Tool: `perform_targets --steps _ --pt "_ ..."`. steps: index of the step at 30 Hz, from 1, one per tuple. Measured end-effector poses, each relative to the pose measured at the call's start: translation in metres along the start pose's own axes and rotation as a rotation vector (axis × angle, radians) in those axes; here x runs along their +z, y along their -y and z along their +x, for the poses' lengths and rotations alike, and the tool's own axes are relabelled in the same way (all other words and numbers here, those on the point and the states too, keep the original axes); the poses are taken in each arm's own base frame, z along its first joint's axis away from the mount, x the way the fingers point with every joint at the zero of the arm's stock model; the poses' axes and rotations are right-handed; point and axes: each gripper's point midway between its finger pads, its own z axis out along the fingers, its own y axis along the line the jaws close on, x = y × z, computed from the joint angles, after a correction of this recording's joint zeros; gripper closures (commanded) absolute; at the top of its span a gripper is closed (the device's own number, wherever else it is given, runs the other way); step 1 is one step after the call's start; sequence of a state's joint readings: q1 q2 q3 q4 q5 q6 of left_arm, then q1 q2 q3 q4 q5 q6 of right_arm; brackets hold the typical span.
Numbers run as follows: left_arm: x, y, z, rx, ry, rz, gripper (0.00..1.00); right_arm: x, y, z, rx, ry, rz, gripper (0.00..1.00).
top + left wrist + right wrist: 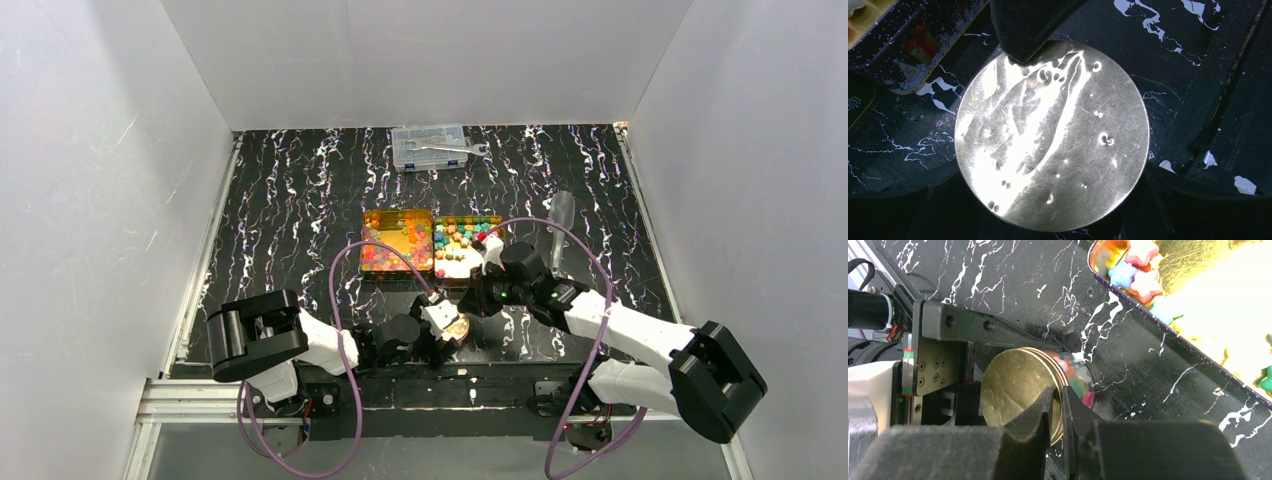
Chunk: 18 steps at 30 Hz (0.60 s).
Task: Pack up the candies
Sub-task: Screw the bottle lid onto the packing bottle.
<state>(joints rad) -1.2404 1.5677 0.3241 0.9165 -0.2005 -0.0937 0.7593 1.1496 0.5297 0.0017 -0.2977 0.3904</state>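
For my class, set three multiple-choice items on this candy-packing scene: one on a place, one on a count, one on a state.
1. Where is the clear box with the wrench?
A. at the table's far edge
B. between the arms
C. inside a tin

2. How many open candy tins lie mid-table?
A. one
B. two
C. four

3. What is the right tool doing?
A. hanging open over the tins
B. holding the wrench
C. pinching the gold lid's rim

Answers: 1 A, the box lies by the back wall. 2 B, two tins sit side by side. 3 C, its fingers flank the lid's edge in the right wrist view.
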Motion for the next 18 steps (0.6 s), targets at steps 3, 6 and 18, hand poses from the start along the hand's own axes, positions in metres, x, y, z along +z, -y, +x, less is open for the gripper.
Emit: perform_targets --steps 3,6,18 --pt "0.001 0.000 0.000 -0.004 0.001 -0.004 0.96 -0.004 0.000 0.003 0.005 0.035 0.016 0.82" --pt "0.001 0.000 -0.001 -0.006 0.002 -0.007 0.96 -0.008 0.000 0.006 0.012 0.069 0.037 0.83" --pt "0.000 -0.005 -0.001 -0.035 -0.001 -0.035 0.91 -0.026 -0.017 0.030 0.093 0.147 0.053 0.80"
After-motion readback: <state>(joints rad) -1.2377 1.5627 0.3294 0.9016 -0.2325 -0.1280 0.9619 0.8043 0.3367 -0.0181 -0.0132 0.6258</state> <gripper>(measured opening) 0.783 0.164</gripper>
